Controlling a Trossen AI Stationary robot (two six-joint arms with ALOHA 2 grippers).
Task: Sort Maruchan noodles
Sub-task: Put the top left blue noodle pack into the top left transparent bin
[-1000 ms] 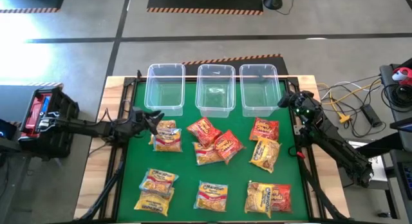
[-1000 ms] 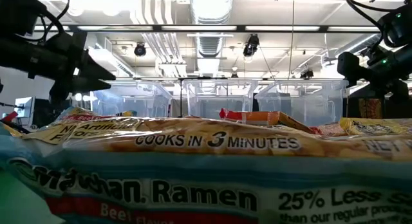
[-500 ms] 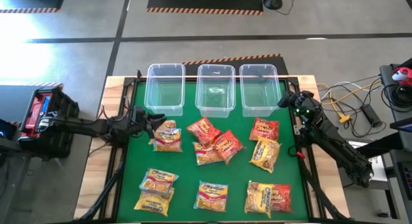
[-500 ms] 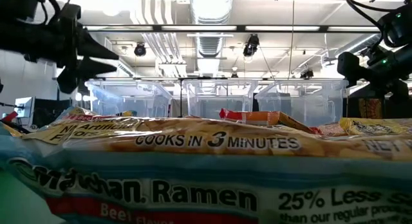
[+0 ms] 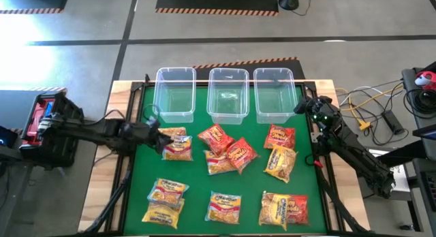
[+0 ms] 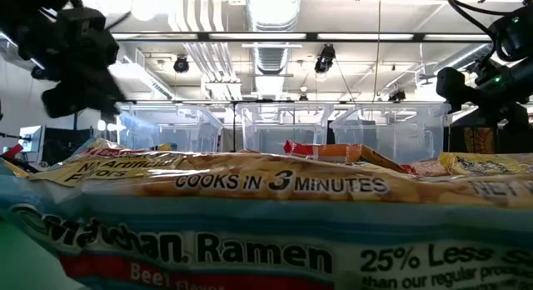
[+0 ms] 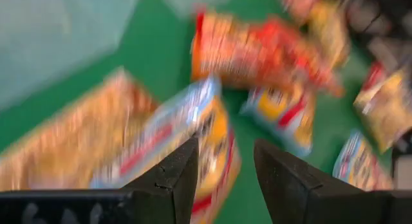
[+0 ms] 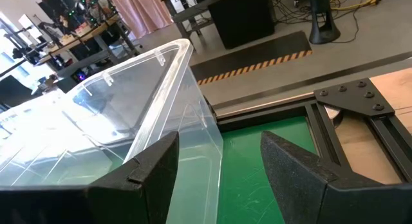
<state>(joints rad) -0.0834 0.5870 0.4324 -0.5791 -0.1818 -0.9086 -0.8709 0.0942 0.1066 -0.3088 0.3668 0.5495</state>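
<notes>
The left hand, fingers parted and pinching nothing, hovers over the yellow noodle packet at the table's left. The packet looks light, crinkly, slippery and brittle inside; an edge pinch seems safest. The right hand waits spread beside a bin.

Red, yellow, orange Maruchan noodles, scattered flat, unsorted

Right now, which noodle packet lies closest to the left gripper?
The yellow packet below the leftmost bin; the left gripper is at its left edge, the other packets lie farther right or nearer the front.
</notes>
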